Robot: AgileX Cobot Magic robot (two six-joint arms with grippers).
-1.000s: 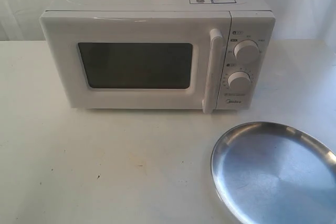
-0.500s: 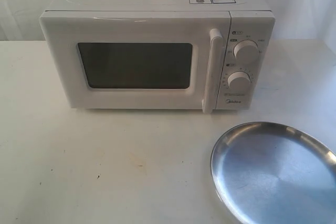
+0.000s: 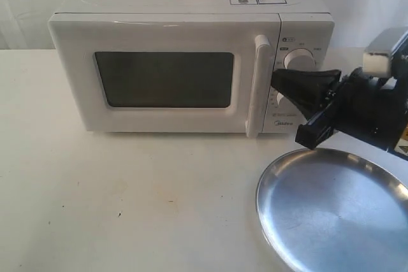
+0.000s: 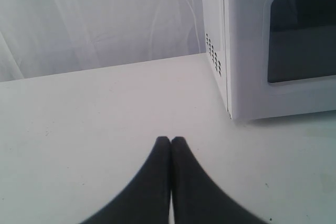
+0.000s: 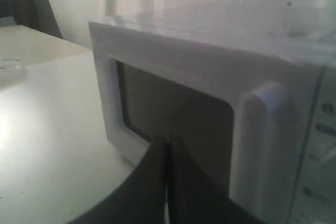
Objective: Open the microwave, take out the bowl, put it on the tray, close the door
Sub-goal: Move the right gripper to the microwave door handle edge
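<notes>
The white microwave (image 3: 191, 68) stands at the back of the table with its door (image 3: 162, 79) shut; the dark window shows nothing inside. The bowl is hidden. The steel tray (image 3: 331, 211) lies bare at the front right. My right gripper (image 3: 275, 79) has come in from the right, shut and holding nothing, its tip in front of the dials just right of the bar handle (image 3: 258, 84). In the right wrist view that gripper (image 5: 168, 141) points at the door beside the handle (image 5: 260, 145). My left gripper (image 4: 170, 140) is shut over the table, off the microwave's (image 4: 252, 51) left front corner.
The white tabletop (image 3: 127, 202) stretches in front of the microwave. A white curtain (image 4: 105, 19) hangs behind. The right arm's body (image 3: 376, 106) hangs over the tray's far edge.
The right arm has entered the exterior view from the right and now reaches to the dials. The microwave and tray have not moved.
</notes>
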